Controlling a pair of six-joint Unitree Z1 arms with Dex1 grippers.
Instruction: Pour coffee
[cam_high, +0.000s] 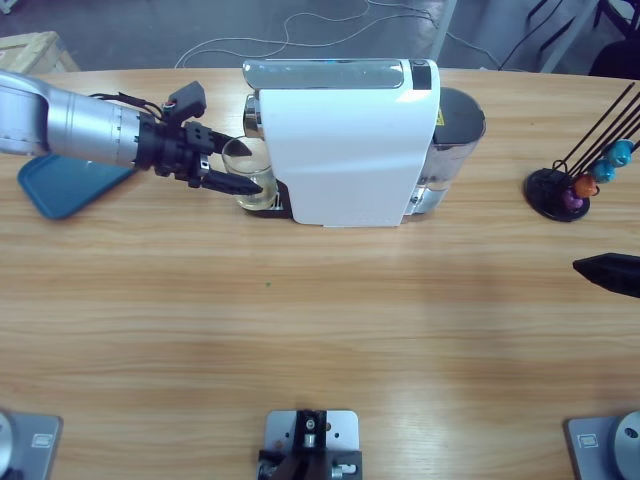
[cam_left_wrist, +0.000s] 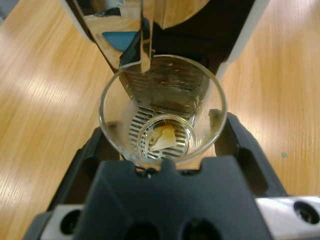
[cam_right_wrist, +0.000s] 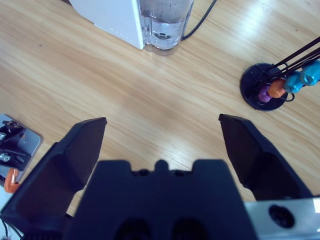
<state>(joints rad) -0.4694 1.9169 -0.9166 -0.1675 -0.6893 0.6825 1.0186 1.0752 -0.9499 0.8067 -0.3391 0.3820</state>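
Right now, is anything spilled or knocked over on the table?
No, nothing stands out. The glass stands upright under the white coffee machine between the left hand's jaws, with no coffee inside it. The wood around shows no puddles.

A blue tray lies flat at the table's far left. At the far right stands a black capsule rack with thin wires slanting up; it holds a purple, an orange and blue capsules. White cables trail over the grey floor beyond the table, and a pale wooden crate sits at the far left.
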